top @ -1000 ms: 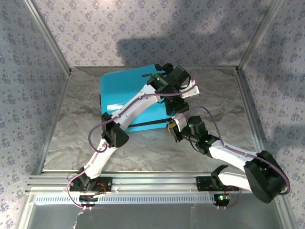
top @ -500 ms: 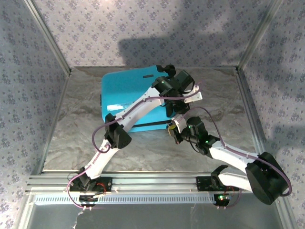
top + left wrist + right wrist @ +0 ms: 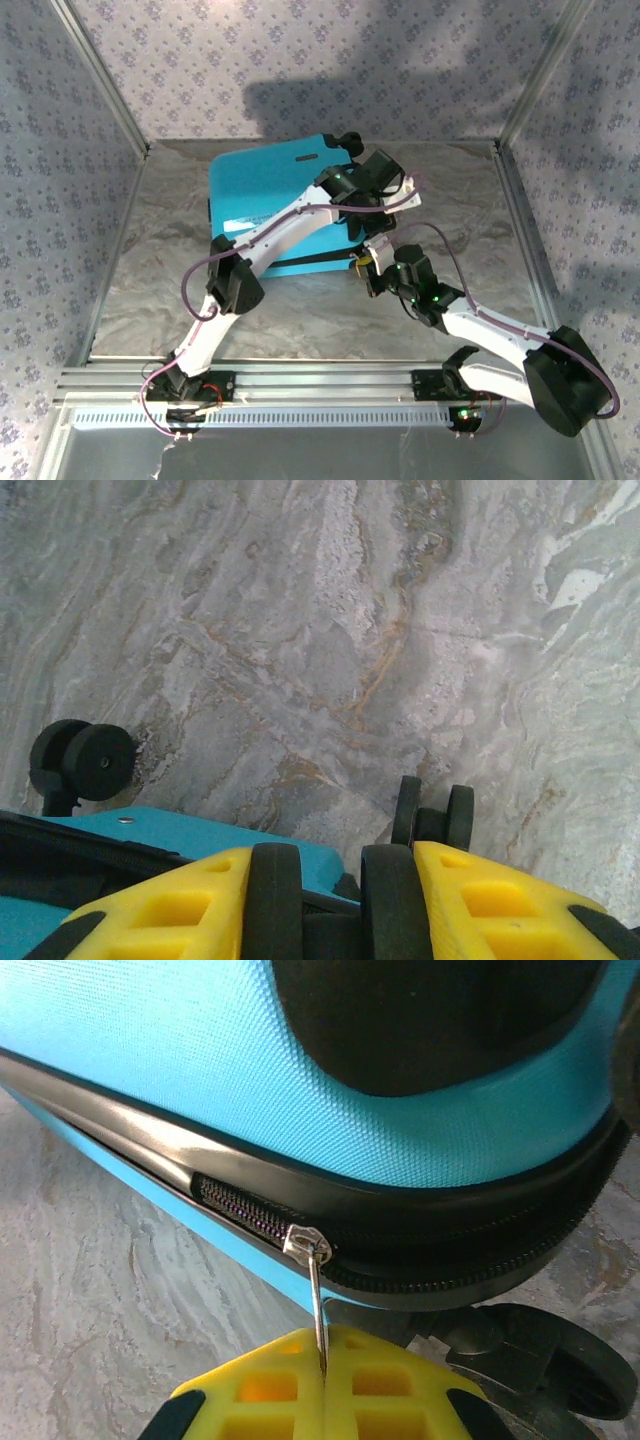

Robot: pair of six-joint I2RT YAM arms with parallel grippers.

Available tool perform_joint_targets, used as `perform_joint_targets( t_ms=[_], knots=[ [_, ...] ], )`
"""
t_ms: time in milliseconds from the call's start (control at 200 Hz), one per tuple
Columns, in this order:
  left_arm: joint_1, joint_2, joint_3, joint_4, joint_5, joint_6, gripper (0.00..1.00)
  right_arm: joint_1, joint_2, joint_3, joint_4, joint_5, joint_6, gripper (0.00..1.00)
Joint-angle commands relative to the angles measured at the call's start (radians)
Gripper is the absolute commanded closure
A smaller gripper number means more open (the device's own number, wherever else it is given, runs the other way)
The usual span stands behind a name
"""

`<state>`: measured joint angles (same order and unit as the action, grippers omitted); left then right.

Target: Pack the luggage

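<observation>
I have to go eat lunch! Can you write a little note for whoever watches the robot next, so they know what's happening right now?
Right tool: shut on the thin metal zipper pull at a corner of the bright turquoise hard-shell suitcase.
Left tool: jaws partly closed astride the suitcase's right edge, near its black wheels; firm grip unclear.
Suitcase: lying flat, lid down, on the grey marble-patterned table.
Done: lid is down, zipper pull caught.
Left: probably run the zipper round the seam; how far it is zipped cannot be told.
</observation>
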<state>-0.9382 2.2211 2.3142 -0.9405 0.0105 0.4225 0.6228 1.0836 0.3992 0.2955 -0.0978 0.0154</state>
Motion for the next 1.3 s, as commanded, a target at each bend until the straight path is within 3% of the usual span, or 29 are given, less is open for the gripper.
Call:
perform_joint_targets(
  t_ms=[0,320,490,695,909,1114,1294],
  knots=[
    [0.024,-0.083,-0.143,-0.061,-0.086,-0.059,0.92,-0.023,-0.025,0.021,0.027,0.220,0.060,1.00],
    [0.013,-0.310,-0.458,0.286,-0.090,-0.189,0.93,-0.019,-0.037,-0.023,0.066,0.420,0.162,1.00],
    [0.010,-0.337,-0.493,0.307,-0.014,-0.197,0.93,-0.046,-0.024,-0.027,0.099,0.419,0.190,1.00],
    [0.007,-0.369,-0.539,0.338,0.080,-0.191,0.94,-0.148,-0.015,-0.030,0.124,0.325,0.239,1.00],
    [0.007,-0.417,-0.604,0.383,0.163,-0.196,0.94,-0.241,0.061,-0.039,0.245,0.124,0.271,1.00],
    [0.006,-0.447,-0.663,0.402,0.205,-0.192,0.96,-0.297,0.105,-0.057,0.352,0.020,0.269,1.00],
    [0.006,-0.477,-0.702,0.406,0.258,-0.179,0.97,-0.328,0.123,-0.050,0.356,0.010,0.256,1.00]
  ],
)
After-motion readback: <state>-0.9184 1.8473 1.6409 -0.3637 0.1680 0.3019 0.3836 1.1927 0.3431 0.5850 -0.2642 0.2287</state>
